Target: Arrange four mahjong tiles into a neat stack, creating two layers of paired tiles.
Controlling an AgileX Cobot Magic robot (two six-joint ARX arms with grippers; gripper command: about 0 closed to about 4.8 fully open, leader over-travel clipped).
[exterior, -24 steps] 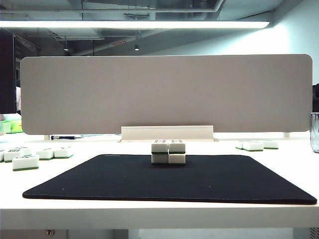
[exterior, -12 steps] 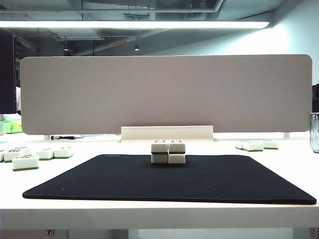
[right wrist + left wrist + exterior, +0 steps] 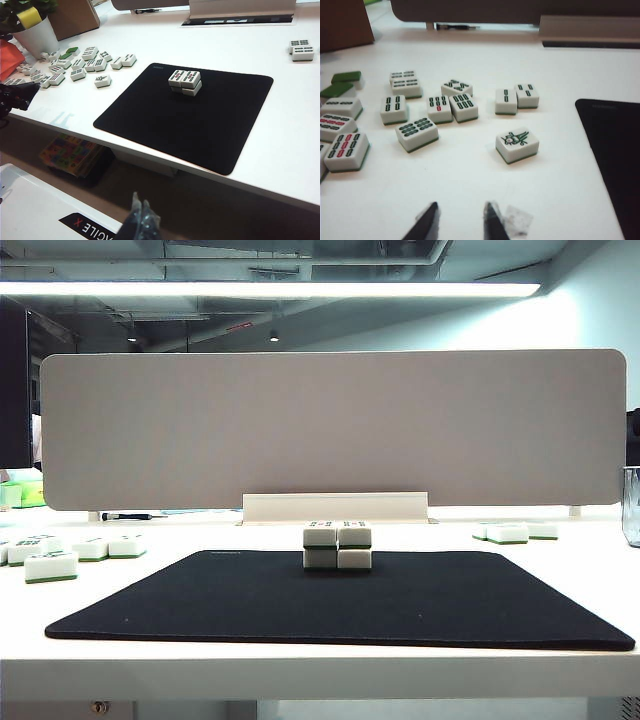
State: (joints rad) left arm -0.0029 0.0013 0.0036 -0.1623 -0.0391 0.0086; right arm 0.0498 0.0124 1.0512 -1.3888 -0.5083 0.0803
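The stack (image 3: pixel 337 547) of four mahjong tiles, two wide and two high, stands at the black mat's (image 3: pixel 340 602) far edge on the table (image 3: pixel 320 672). Left end effector (image 3: pixel 457 220), fingers parted and empty, hovers well apart beside loose tiles (image 3: pixel 440 107). Right end effector (image 3: pixel 140 212), fingers together, hangs off the table's front, far from the stack.

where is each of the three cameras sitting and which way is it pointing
Exterior view: low at the table's front edge, facing the stack on the black mat and the grey divider panel; no robot parts show.
Left wrist view: low over the white table, facing the loose tiles beside the mat; the empty left gripper shows, fingers apart.
Right wrist view: high, off the table's front, looking down at the mat and stack; the right gripper shows, fingers together.
Shared: the right wrist and exterior views both show the stack.
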